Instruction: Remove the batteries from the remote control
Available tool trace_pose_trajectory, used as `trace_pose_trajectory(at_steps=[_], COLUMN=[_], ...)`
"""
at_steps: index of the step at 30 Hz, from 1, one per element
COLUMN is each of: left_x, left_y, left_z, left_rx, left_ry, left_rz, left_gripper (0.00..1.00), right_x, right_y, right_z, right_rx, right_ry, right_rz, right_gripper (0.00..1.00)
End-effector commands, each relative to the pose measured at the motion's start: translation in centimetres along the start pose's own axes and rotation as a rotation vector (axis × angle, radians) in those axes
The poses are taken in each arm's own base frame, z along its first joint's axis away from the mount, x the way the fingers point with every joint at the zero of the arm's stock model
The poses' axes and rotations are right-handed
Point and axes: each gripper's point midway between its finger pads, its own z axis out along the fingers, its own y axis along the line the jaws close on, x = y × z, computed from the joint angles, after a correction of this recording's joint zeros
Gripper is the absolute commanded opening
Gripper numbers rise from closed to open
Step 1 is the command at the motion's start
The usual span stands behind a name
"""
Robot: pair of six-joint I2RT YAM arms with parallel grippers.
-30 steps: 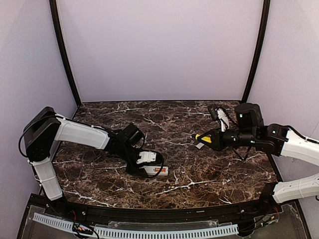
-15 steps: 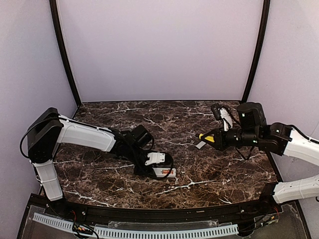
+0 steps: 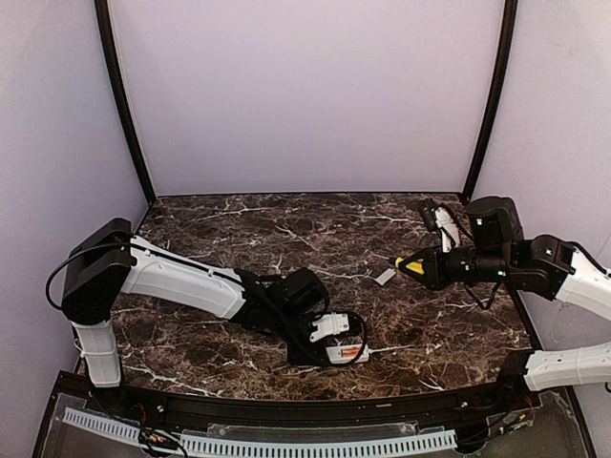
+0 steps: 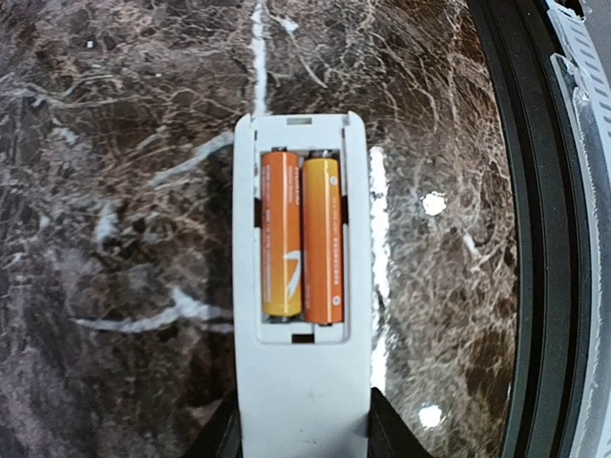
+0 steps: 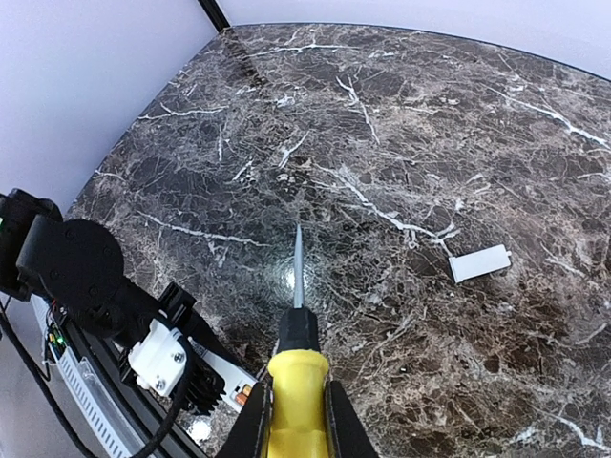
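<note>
Remote control (image 4: 301, 382) near tabletop's (image 3: 286, 239) front edge, in left gripper (image 4: 303, 437); batteries (image 4: 304, 239) side by side in its bay; cover piece (image 5: 480, 262) well behind, to the right; screwdriver (image 5: 297, 382) right of that, in right gripper (image 5: 291, 425).

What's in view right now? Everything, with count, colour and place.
remote control: 1, white, bay side up with the bay uncovered, near the table's front edge
batteries: 2, orange, side by side in the remote's bay
battery cover: 1, grey-white, flat on the table right of centre, apart from everything else
screwdriver: 1, yellow handle, metal shaft, above the table at the right
table: 1, dark marble with white veins
walls: lilac, behind and at both sides
left gripper: 1, black fingers, closed on the remote's sides
right gripper: 1, closed on the screwdriver's handle
</note>
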Motion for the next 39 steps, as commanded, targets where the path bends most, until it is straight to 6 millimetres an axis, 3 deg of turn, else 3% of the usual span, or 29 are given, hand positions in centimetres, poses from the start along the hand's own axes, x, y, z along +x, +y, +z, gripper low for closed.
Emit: trace_pose_trajectory(at_steps=[1, 7, 13, 19, 21, 23, 29, 36, 37, 38, 39], left_x=[-2.2, -2.2, -2.3, -3.3, -3.6, -3.9, -6.3, -7.6, -8.5, -7.4, -8.3], left_y=[-0.5, -0.7, -0.9, -1.0, -1.0, -1.1, -0.4, 2.9, 3.2, 3.6, 4.0], left_z=[0.8, 2.2, 2.6, 2.1, 1.9, 1.6, -1.2, -5.3, -6.1, -6.3, -7.3], left_rx=[-0.020, -0.041, -0.036, -0.042, -0.043, -0.041, -0.120, -0.357, -0.384, -0.422, -0.453], left_ry=[-0.052, -0.050, -0.079, -0.114, -0.126, -0.137, -0.253, -0.375, -0.438, -0.441, -0.510], left_rz=[-0.066, -0.086, -0.087, -0.050, -0.042, -0.036, 0.019, 0.014, 0.011, -0.012, -0.019], left_gripper=[0.12, 0.13, 0.33, 0.57, 0.82, 0.95, 0.99, 0.98, 0.99, 0.99, 0.99], right_x=[-0.6, -0.6, -0.8, -1.6, -1.7, -1.8, -1.9, -2.2, -2.3, -2.3, -2.3], right_y=[-0.3, -0.4, -0.5, -0.6, -0.6, -0.6, -0.9, -1.3, -1.3, -1.4, -1.4], right_z=[-0.7, -0.9, -1.2, -1.4, -1.5, -1.5, -1.5, -1.2, -1.2, -1.2, -1.2], right_rx=[0.022, 0.038, 0.052, 0.072, 0.075, 0.078, 0.093, 0.118, 0.123, 0.126, 0.125], right_ry=[-0.010, 0.005, 0.010, -0.001, 0.000, 0.001, -0.004, -0.007, -0.010, -0.009, -0.009], right_rz=[0.022, 0.027, 0.029, 0.027, 0.026, 0.025, 0.025, 0.009, 0.007, 0.006, 0.004], right_gripper=[0.00, 0.00, 0.00, 0.00, 0.00, 0.00, 0.00, 0.00, 0.00, 0.00, 0.00])
